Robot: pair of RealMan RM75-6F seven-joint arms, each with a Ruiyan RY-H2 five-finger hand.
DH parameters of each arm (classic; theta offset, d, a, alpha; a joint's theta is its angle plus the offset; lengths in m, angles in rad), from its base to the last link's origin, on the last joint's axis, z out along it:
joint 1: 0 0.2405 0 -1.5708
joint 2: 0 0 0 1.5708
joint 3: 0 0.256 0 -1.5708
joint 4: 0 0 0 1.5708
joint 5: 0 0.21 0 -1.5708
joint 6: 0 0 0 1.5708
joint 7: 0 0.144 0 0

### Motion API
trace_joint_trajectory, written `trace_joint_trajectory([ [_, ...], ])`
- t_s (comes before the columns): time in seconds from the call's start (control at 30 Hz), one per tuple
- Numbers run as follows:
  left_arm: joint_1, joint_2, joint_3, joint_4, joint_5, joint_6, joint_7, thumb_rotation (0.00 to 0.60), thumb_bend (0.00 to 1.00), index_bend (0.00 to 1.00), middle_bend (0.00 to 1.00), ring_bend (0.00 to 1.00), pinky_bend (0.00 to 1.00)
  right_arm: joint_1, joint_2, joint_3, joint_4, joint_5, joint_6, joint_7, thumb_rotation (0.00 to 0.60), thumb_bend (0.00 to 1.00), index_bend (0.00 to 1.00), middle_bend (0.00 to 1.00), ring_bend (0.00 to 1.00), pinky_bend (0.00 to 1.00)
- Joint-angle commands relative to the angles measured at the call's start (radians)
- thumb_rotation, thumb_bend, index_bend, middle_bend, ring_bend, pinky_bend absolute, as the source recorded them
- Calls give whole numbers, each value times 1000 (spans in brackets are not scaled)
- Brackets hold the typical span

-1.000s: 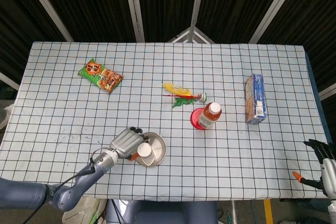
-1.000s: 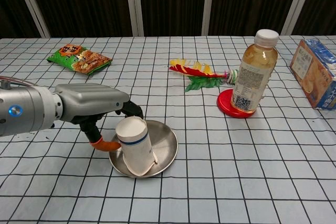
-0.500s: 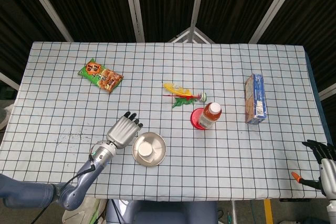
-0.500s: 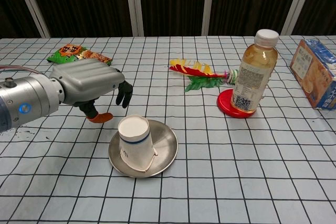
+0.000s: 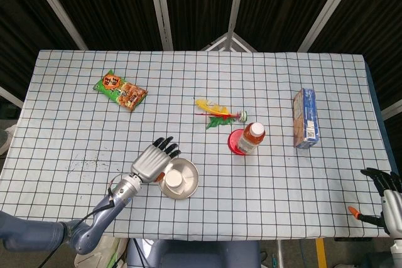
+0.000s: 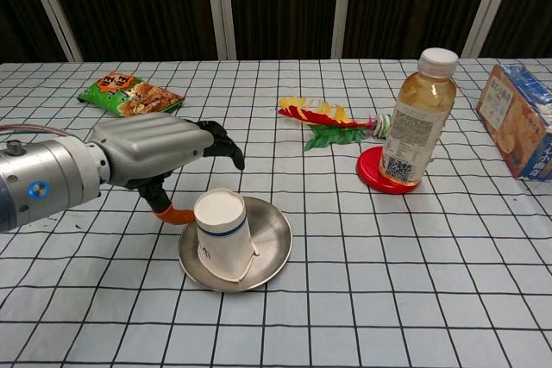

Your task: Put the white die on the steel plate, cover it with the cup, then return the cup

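On the steel plate (image 6: 272, 247), the cup (image 6: 221, 235) is stood inverted, presumably hiding the die, while the left hand (image 6: 159, 151) is held beside it, fingers spread, holding nothing.

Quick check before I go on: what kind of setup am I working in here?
Probably a lab test bench: a table with a checked cloth, dark curtains behind, and unrelated props like a snack packet, a drink bottle and a feather toy.

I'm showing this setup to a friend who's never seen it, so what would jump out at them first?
Probably the big silver left hand, hovering with fingers spread just left of and above the upside-down white paper cup that sits on the steel plate near the table's front edge. After that, the tall tea bottle standing on a red disc to the right, with a bright feathered toy lying just behind it.
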Motion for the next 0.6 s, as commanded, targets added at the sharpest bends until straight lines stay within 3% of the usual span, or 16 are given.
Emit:
trace_joint_trajectory([
  [0.03,2,41,5,-50,10,-30,-33,600,401,195,153,53,136,0,1,0,-2,0,1,0,600,96,223,188,126,0],
  [0.27,16,96,10,-101,74,-24,-75,600,427,256,243,134,197,0,3,-1,-6,0,-2,-3,600,96,223,188,126,0],
  [0.6,21,93,14,-97,87,-47,-86,600,441,257,190,99,197,2,5,-3,-11,6,-10,-6,600,96,223,188,126,0],
])
